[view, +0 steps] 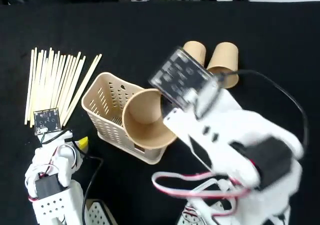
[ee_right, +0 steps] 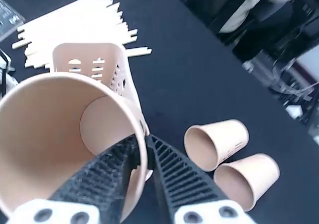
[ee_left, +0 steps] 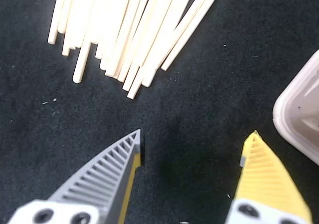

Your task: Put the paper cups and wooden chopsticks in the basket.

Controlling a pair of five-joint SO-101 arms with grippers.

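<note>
1. High view: the right jaws are closed on the rim of one paper cup [view: 145, 119]. It hangs tilted over the basket [view: 106, 96] in the middle of the frame and is not yet inside. Two other cups [view: 225, 60] lie at upper centre, on their sides. The wooden chopsticks [view: 54, 80] lie in a heap at upper left.
2. Left wrist view: the left jaws stand wide open and hold nothing, over the bare table [ee_left: 209, 74] near the chopstick ends.
3. Right wrist view: one jaw is inside the held cup and one outside, pinching its wall. I judge the task only begun; I see nothing in the basket yet.
</note>
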